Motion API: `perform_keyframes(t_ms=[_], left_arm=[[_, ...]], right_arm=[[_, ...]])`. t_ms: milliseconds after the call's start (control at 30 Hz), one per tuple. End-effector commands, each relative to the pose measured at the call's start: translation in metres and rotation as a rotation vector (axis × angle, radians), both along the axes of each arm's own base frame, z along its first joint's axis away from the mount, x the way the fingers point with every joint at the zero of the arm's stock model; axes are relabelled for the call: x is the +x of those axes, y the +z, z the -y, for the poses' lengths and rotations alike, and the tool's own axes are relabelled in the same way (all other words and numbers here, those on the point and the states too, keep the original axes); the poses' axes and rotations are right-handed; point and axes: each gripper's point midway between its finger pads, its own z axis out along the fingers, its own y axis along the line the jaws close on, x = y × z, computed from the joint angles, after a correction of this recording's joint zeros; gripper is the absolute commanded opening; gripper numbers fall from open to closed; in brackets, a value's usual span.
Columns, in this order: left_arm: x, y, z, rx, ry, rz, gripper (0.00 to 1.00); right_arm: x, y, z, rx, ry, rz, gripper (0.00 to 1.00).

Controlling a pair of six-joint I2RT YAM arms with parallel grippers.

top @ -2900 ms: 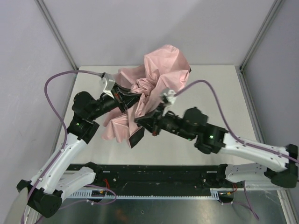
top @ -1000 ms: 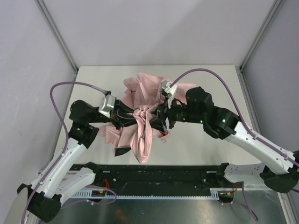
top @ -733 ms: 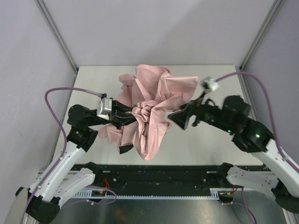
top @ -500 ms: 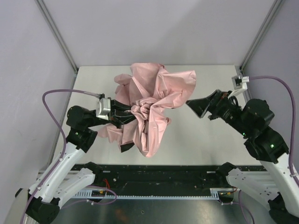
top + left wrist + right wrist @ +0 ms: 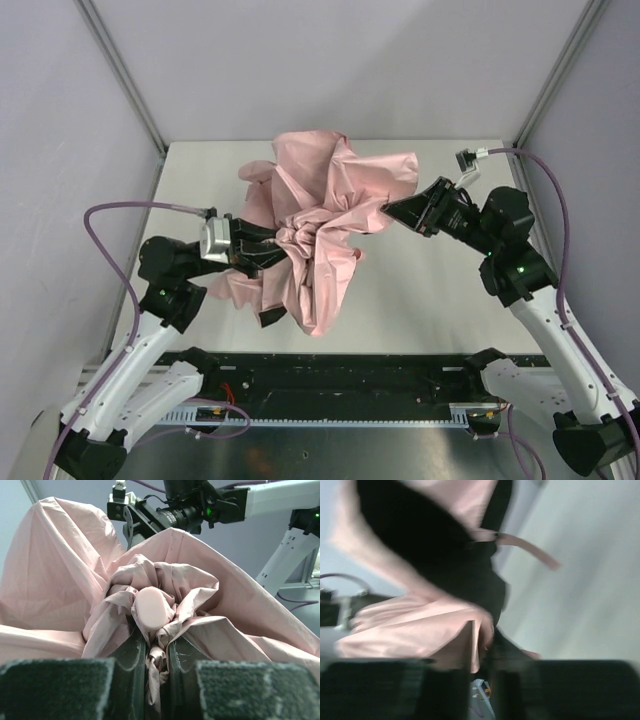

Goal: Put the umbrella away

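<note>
The pale pink umbrella (image 5: 325,215) hangs crumpled and half open above the table, between both arms. My left gripper (image 5: 262,252) is shut on bunched fabric beside its rounded pink end (image 5: 151,607); the pinched fabric shows between my fingers in the left wrist view (image 5: 156,655). My right gripper (image 5: 398,212) is at the canopy's right edge. In the blurred right wrist view its jaws (image 5: 481,665) stand nearly together with a pink fabric edge (image 5: 435,635) between them. A thin pink strap (image 5: 530,550) and a black part of the umbrella (image 5: 445,550) show beyond.
The pale table (image 5: 440,290) lies under the umbrella, closed in by grey walls and metal posts (image 5: 120,70). A black rail (image 5: 330,375) runs along the near edge. Purple cables (image 5: 110,215) loop from both wrists.
My right gripper let go of the fabric, swung far right, then came back to the canopy's right edge. The canopy spread wider. My left gripper kept its hold and moved a little.
</note>
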Motion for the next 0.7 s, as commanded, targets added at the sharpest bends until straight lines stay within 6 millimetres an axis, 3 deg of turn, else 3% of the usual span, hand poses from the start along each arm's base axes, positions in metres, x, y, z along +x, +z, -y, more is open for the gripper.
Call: perform_keyframes(t_ms=[0, 167, 300, 500, 567, 667], left_arm=[[0.007, 0.033, -0.012, -0.126, 0.107, 0.085, 0.00], [0.035, 0.040, -0.024, -0.234, 0.252, 0.029, 0.00], [0.039, 0.050, -0.030, -0.299, 0.263, 0.011, 0.00], [0.035, 0.049, -0.036, -0.338, 0.242, -0.009, 0.00], [0.036, 0.048, -0.039, -0.349, 0.244, -0.025, 0.00], [0.034, 0.049, -0.040, -0.372, 0.231, -0.046, 0.00]], right_arm=[[-0.054, 0.069, -0.022, 0.150, 0.330, 0.371, 0.06], [-0.145, 0.071, -0.046, 0.239, 0.847, 0.478, 0.00], [-0.178, 0.056, -0.066, 0.260, 1.052, 0.430, 0.00], [-0.208, 0.041, -0.081, 0.247, 1.179, 0.517, 0.00], [-0.206, 0.032, -0.093, 0.230, 1.162, 0.510, 0.00], [-0.182, 0.017, -0.118, 0.182, 1.015, 0.488, 0.00]])
